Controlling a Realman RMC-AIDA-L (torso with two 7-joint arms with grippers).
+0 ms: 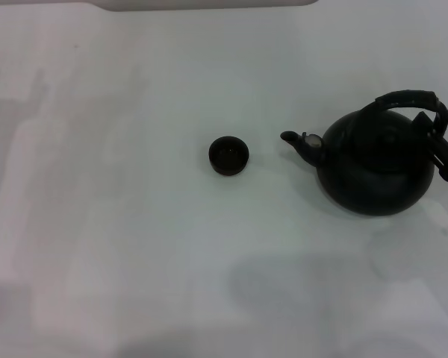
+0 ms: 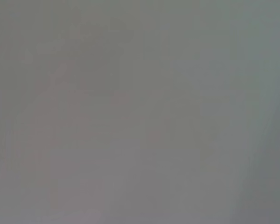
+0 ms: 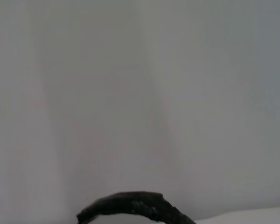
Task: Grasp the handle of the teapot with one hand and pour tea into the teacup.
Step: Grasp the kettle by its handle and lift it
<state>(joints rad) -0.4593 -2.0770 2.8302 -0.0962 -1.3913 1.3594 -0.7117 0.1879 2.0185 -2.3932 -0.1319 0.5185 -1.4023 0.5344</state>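
We find the right gripper (image 1: 442, 142) at the handle (image 1: 407, 99) of the teapot (image 1: 373, 160); whether it has clamped, we cannot tell. Pouring remains undone: the spout faces the teacup (image 1: 228, 155), which stands apart on the table (image 1: 134, 224).

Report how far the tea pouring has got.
Done: nothing visible yet. The teapot stands upright on the white table, its spout toward the teacup but apart from it.

In hand: the right pincer is at the far end of the handle; whether it has closed cannot be told.

Left: lift, carry over, tip, pour. The left pincer is out of view.
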